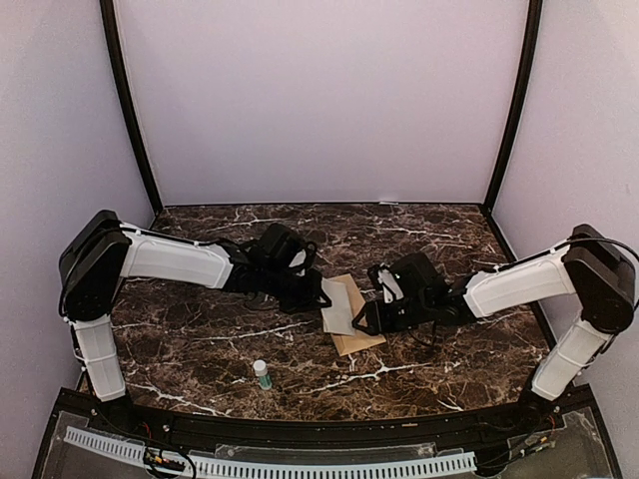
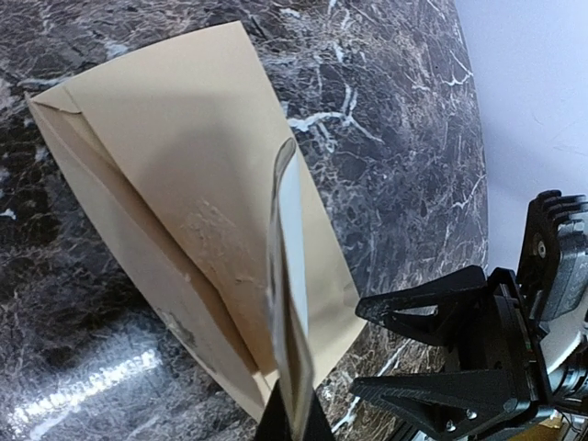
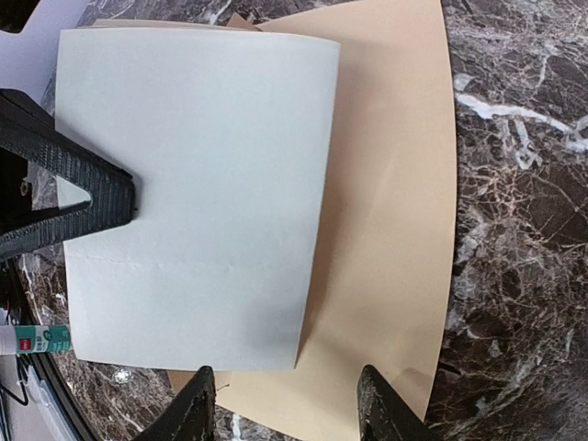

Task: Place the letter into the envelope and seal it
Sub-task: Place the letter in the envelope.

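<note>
From above, the left gripper (image 1: 321,296) pinches the white letter (image 1: 337,311) by one edge. The sheet lies over the tan envelope (image 1: 357,339) on the dark marble table (image 1: 200,339). The right gripper (image 1: 365,317) sits just across the sheet from it. A small white-capped tube (image 1: 262,374) stands well apart from both.

On the left wrist camera, the letter runs edge-on out from between that gripper's closed fingers. The envelope lies flat beneath and ahead.

On the right wrist camera, its own fingers stand wide and empty over the envelope's near edge. The letter lies ahead, to their left.
</note>
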Motion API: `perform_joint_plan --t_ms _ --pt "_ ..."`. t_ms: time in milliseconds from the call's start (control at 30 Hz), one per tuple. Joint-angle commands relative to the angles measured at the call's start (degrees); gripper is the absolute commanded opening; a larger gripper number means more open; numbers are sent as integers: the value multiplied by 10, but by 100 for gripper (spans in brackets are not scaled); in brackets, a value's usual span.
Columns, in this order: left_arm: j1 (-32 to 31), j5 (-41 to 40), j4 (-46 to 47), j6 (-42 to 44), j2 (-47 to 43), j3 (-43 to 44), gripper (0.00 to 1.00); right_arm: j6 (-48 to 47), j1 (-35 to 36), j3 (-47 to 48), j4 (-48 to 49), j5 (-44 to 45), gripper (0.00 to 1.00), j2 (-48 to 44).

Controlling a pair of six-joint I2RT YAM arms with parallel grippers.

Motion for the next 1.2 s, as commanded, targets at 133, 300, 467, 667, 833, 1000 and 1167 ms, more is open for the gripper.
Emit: perform_joint_plan --t_ms 133,300,467,667,833,1000,1167 --pt "16 -16 -17 -4 -51 -39 0 18 6 22 2 -6 48 40" --pt "22 -21 -17 -11 -67 -63 0 27 6 27 -5 -6 47 59" --pt "31 -24 -18 -15 -84 -90 0 31 5 33 -13 1 47 70" --pt "42 -17 -12 -27 -92 -112 0 33 5 41 -20 5 47 79" --pt "50 -3 16 -51 -101 -147 0 35 6 44 -25 8 47 86" --pt "56 15 46 -66 -98 -163 0 37 6 49 -26 6 46 92" --pt "61 34 63 -73 -82 -164 0 35 6 53 -27 5 46 96"
